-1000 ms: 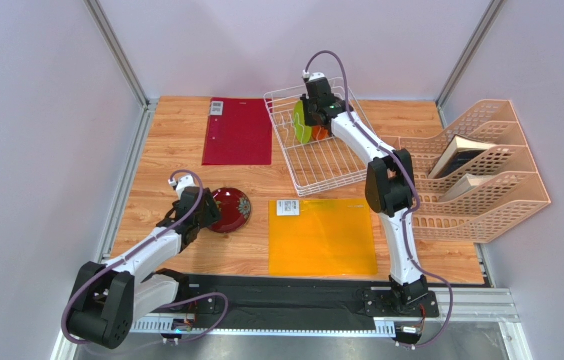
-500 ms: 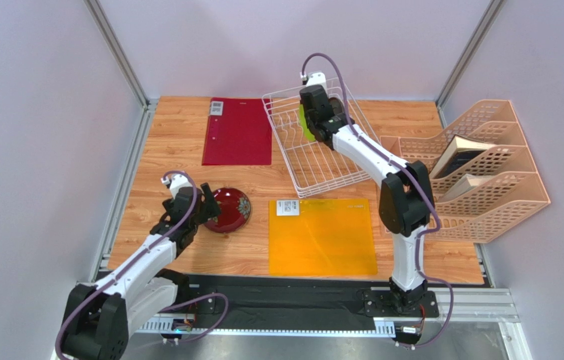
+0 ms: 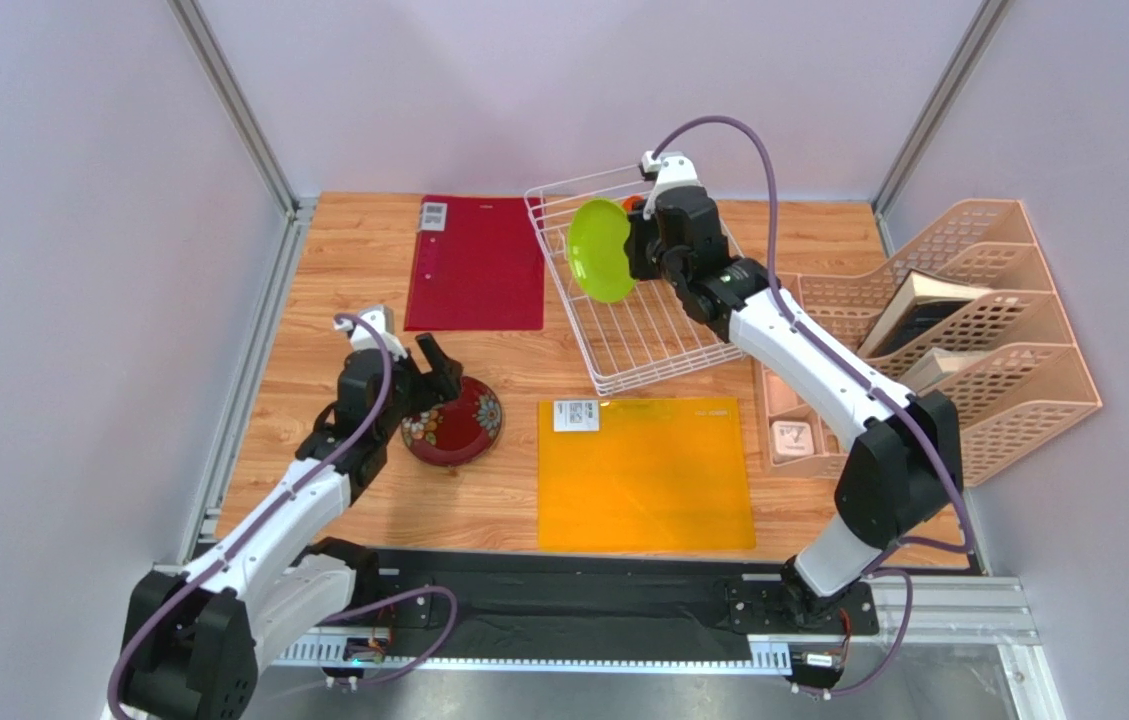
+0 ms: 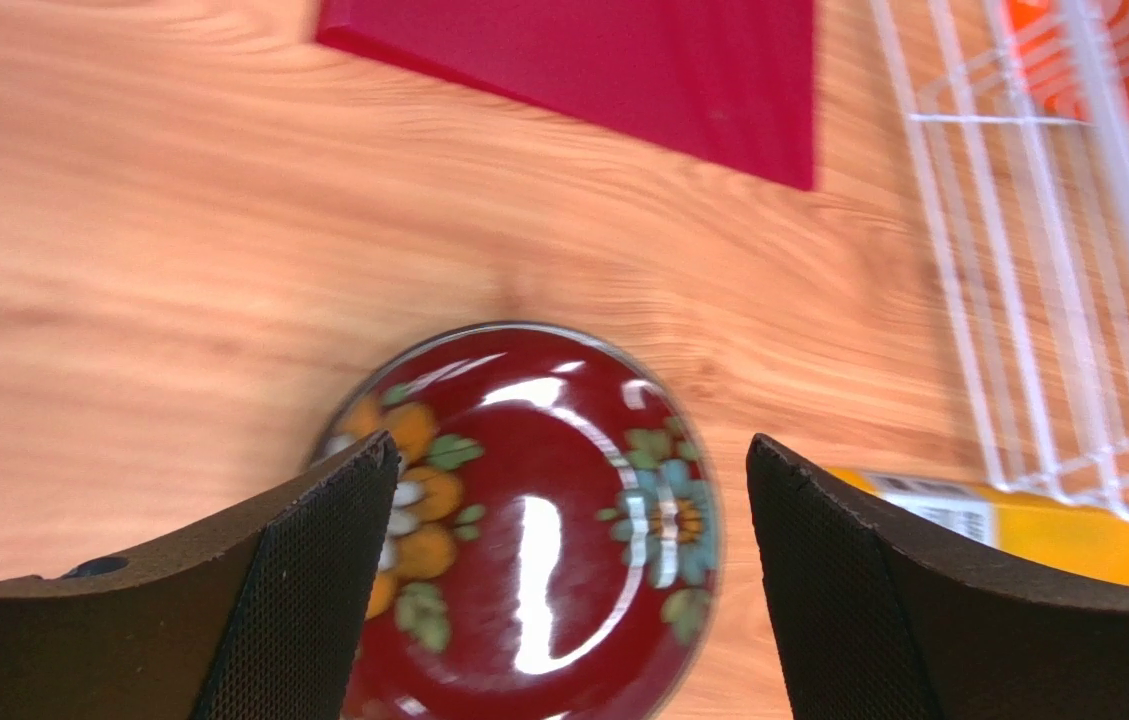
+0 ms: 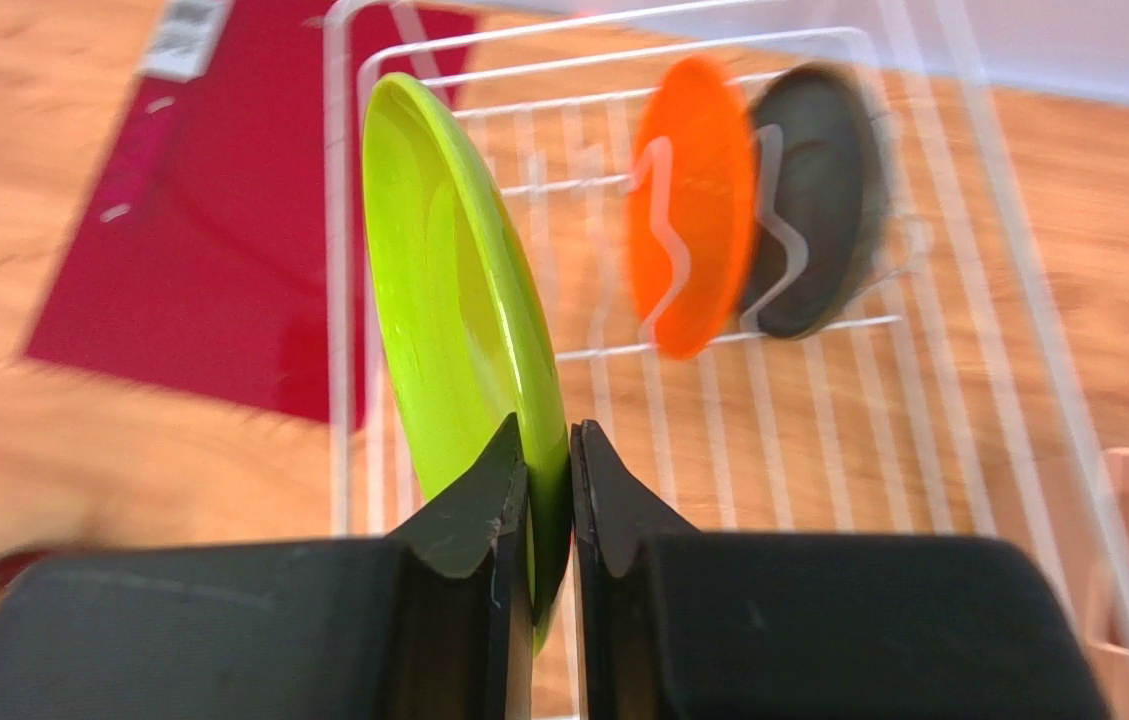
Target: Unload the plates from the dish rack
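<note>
The plates are half unloaded, by my reading: the dark red patterned plate (image 4: 525, 525) lies flat on the table (image 3: 360, 270) between the red mat (image 3: 477, 263) and the orange mat (image 3: 645, 473), while the orange plate (image 5: 690, 203) and the dark teal-grey plate (image 5: 818, 195) stand upright, side by side, among the tines at the far end of the dish rack (image 3: 645, 330). The lime green plate (image 5: 450, 345) is the one in hand. The right gripper (image 5: 549, 465) pinches its lower rim between fingers pressed close on either face and holds it on edge above the rack's left side, seemingly free of the tines, though the blurred wrist view does not show how much room it has over the wire. The left gripper (image 4: 567, 480) hangs over the red plate with its fingers spread wide to either side of it, gripping nothing; whether they touch the rim is hard to say. So the step looks like the carry-out of the second plate. The next move calls for taking the green plate over the rack's near rim without catching the wire, turning it from upright to flat, bringing it to the left gripper, and parting the right fingers only once the left ones hold it. The left arm should come up to meet the green plate and take it.
</note>
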You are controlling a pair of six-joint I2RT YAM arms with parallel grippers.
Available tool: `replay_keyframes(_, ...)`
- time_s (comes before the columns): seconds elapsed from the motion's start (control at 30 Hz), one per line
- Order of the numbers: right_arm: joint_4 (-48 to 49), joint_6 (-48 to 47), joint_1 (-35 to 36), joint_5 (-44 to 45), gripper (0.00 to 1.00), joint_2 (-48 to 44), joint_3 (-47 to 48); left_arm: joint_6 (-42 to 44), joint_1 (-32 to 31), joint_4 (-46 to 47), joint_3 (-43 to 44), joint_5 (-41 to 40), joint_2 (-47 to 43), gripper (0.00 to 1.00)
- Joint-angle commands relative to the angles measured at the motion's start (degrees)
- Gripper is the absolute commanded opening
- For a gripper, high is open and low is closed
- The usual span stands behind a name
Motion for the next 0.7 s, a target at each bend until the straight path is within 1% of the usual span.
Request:
replay_keyframes(0.0,5.98,5.84,0.24,-20.18,0.00,-3.12,-2.80,-1.36,-0.10,12.04,4.09,11.23,4.88,0.91)
replay_keyframes(0.03,6.51,8.28,0.24,-24.21,0.00,-3.03,-2.88,-1.89,-0.10,14.84,4.27,12.46,5.60,0.91)
replay_keyframes(0.13,10.29,12.67,0.24,-32.47,0.00,-2.15,-3.50,-3.03,-0.10,19.25,5.67,14.83,8.76,0.91)
replay_keyframes(0.23,13.63,15.06,0.24,-37.41,0.00,-0.84,-4.20,-4.09,-0.10,22.76,6.82,16.94,10.96,0.91)
replay_keyframes(0.33,14.34,16.21,0.24,-40.06,0.00,0.74,-3.85,-5.32,-0.10,26.63,6.82,17.74,12.55,0.91)
replay_keyframes(0.57,14.95,15.77,0.33,-38.40,0.00,1.02,-5.43,-8.13,-0.10,32.36,5.68,19.06,13.61,0.91)
replay_keyframes(0.67,16.01,15.69,0.24,-33.40,0.00,-1.52,-8.58,-8.57,-0.10,32.36,4.37,17.48,12.03,0.91)
